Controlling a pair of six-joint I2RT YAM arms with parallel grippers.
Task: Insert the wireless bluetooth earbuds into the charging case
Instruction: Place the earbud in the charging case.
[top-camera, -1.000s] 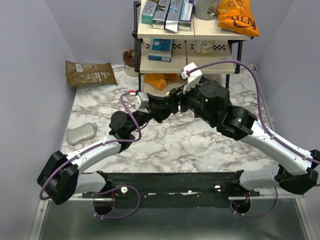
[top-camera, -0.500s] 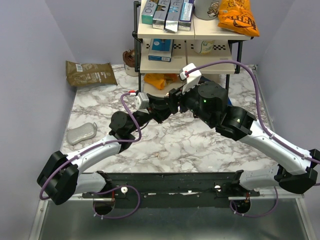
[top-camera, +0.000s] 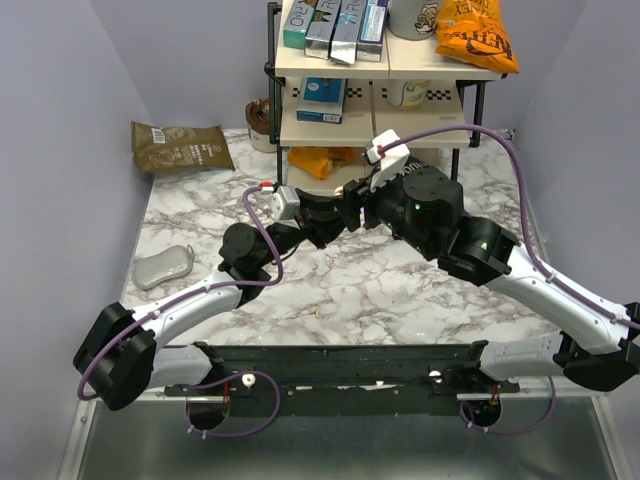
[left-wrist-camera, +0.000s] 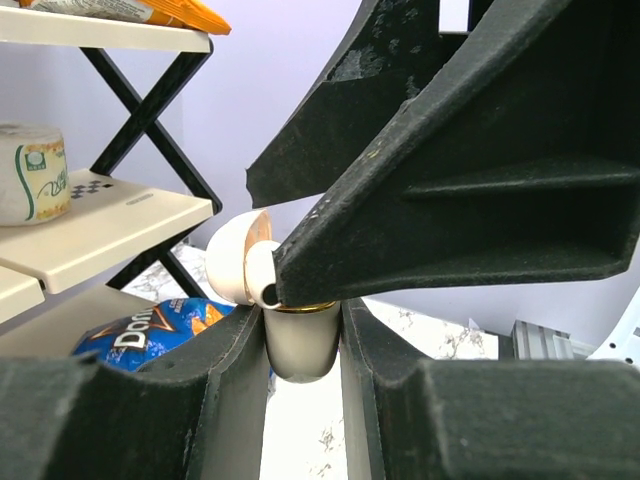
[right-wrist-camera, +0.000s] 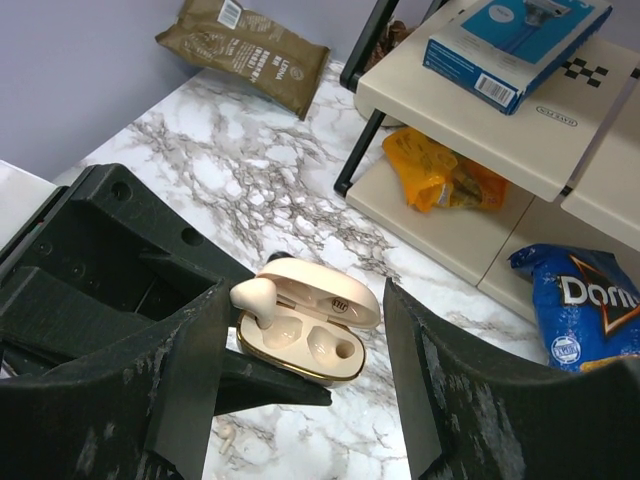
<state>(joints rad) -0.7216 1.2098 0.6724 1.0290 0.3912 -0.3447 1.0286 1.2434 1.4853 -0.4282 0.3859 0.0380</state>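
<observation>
Above the marble table (top-camera: 400, 290), our left gripper (left-wrist-camera: 303, 355) pinches the open, pale beige-pink, pebble-shaped plastic charging case (right-wrist-camera: 300, 345), steadying it. Our right gripper (right-wrist-camera: 305, 300) stands spread astride it, likely to seat the cream-white earbud (right-wrist-camera: 254, 293) perched on its rim.

Left claw (left-wrist-camera: 303, 335) clamped tight, right claw (right-wrist-camera: 305, 300) spread wide, poised just above it.

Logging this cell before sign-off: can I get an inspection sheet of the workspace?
Surface: white-grey marble table.
Job's things: case open; cream earbud at its rim, not seated.
Clutter: brown bag, grey pouch.
Grippers: left gripper shut on case; right gripper open around it.
Cables: purple cable, looped high.
Surroundings: shelf holding orange snack bag.
</observation>
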